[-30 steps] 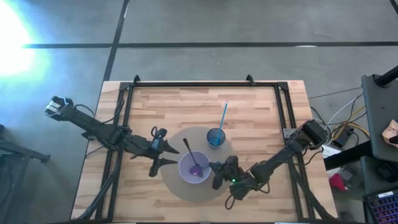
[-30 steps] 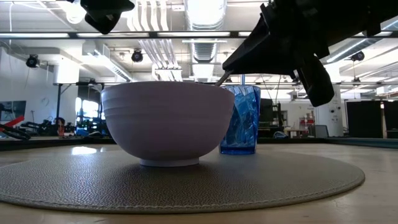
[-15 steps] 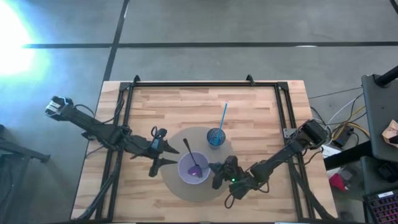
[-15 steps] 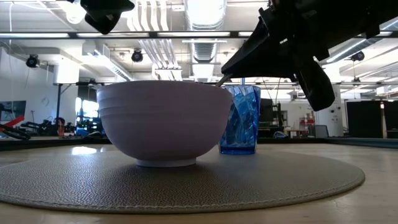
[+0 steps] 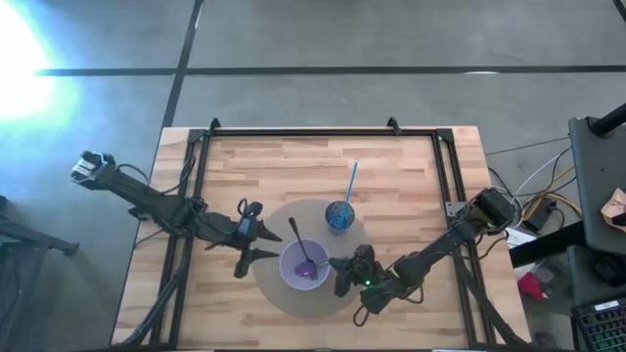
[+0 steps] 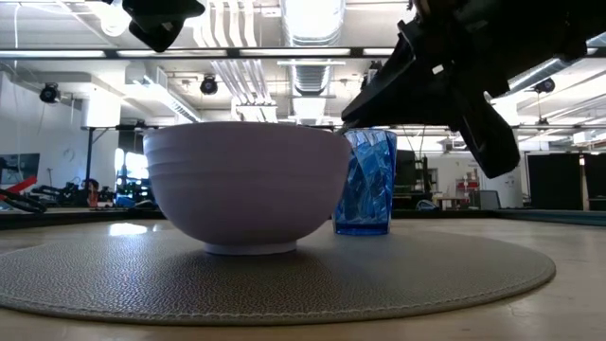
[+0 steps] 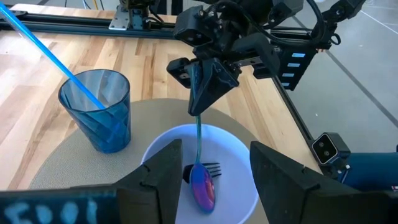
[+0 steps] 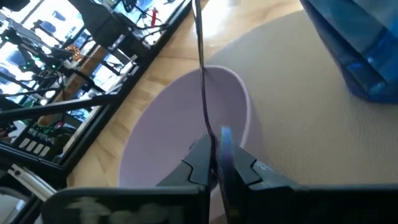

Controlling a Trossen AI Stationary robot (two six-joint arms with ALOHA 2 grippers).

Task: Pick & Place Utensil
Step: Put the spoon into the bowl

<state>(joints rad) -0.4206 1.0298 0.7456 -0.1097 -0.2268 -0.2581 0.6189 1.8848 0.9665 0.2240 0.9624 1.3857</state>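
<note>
jaws of the right gripper [image 7: 200, 102] pinch a spoon [image 7: 200, 177] handle, its purple head inside the white bowl [image 7: 242, 186]; left gripper [image 5: 250, 243] waits open beside. lifting crookedly could tip the bowl.

Two dark jointed arms with loose black cables. Pale block at left arm [image 5: 147, 200] base. Green light, white bar markings on right arm [image 5: 430, 256]. Blunt black fingers [image 7: 158, 177].

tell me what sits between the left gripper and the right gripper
The white bowl, holding a spoon and a black fork, sits between the left gripper and the right gripper in the high view.
</note>
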